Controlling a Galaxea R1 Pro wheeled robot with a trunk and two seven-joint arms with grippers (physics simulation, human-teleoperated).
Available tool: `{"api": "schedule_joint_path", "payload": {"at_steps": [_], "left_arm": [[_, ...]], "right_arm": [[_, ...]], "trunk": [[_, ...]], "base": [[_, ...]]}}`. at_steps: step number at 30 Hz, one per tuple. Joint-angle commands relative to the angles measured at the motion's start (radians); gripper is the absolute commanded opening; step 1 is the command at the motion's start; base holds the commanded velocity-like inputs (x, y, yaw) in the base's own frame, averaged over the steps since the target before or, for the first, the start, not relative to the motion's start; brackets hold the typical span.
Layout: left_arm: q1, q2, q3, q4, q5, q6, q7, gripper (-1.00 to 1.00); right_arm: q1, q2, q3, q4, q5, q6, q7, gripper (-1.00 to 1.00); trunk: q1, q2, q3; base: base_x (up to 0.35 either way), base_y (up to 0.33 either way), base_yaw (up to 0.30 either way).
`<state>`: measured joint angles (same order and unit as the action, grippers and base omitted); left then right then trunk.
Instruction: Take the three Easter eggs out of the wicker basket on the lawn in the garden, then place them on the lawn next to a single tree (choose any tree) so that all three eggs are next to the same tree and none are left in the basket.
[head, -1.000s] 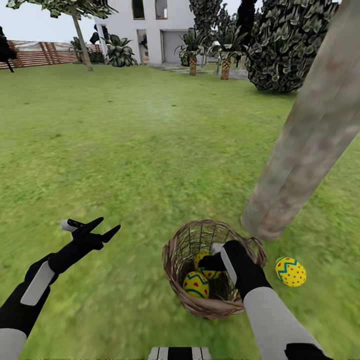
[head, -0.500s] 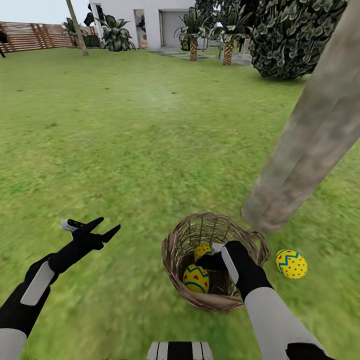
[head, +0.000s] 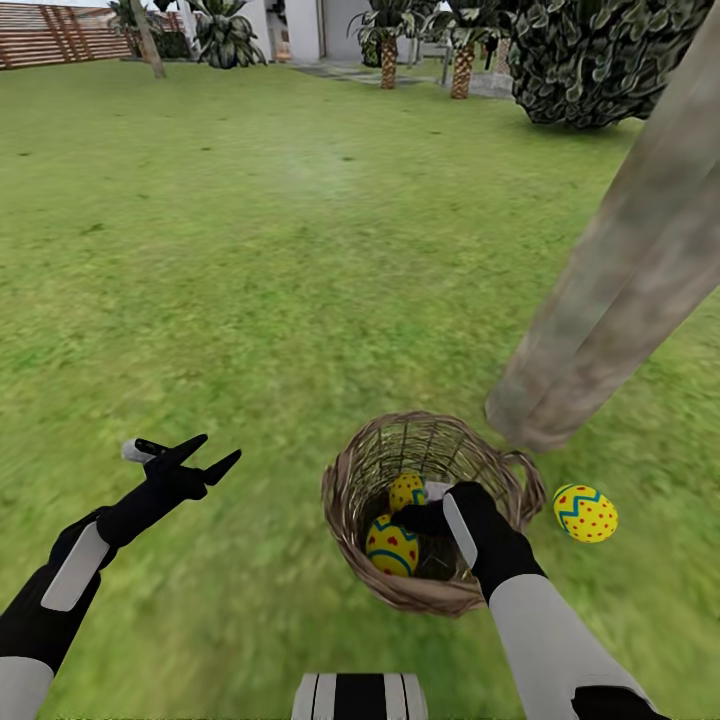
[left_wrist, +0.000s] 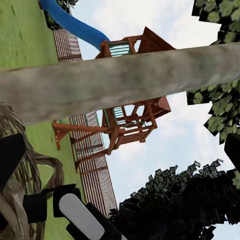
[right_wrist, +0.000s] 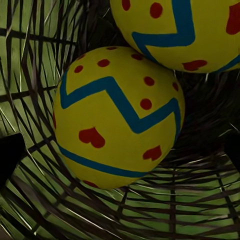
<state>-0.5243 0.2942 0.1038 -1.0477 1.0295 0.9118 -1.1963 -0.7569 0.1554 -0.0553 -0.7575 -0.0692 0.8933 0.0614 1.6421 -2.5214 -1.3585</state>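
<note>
Right claw (head: 432, 505) gapes inside the wicker basket (head: 352, 470) (two Easter eggs (head: 392, 546) crowd it), gripping nothing.

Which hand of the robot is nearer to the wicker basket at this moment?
The right. The right hand reaches down inside the wicker basket, among the two eggs there. The left hand hovers open above the lawn, well apart from the basket on its left side.
</note>
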Motion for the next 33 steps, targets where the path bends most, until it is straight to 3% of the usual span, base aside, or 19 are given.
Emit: {"api": "schedule_joint_path", "payload": {"at_steps": [1,22,28,33], "left_arm": [[0.000,0.000,-0.001,0.000,0.004,0.007,0.000,1.00],[0.000,-0.001,-0.003,0.000,0.003,0.006,0.000,1.00],[0.000,-0.001,-0.005,0.000,0.003,0.006,0.000,1.00],[-0.001,-0.001,-0.006,0.000,0.003,0.006,0.000,1.00]], "right_arm": [[-0.001,0.001,-0.005,-0.001,-0.002,0.004,0.002,1.00],[0.000,0.003,-0.006,-0.013,-0.002,0.001,0.009,1.00],[0.000,0.003,-0.005,-0.013,-0.001,-0.050,0.076,1.00],[0.000,0.002,-0.005,-0.012,0.000,-0.062,0.093,1.00]], "trunk": [[0.000,-0.001,-0.005],[0.010,-0.005,-0.086],[0.010,-0.005,-0.086],[0.010,-0.005,-0.086]], "base": [[0.000,0.000,0.000],[0.000,0.000,0.000],[0.000,0.000,0.000],[0.000,0.000,0.000]]}}
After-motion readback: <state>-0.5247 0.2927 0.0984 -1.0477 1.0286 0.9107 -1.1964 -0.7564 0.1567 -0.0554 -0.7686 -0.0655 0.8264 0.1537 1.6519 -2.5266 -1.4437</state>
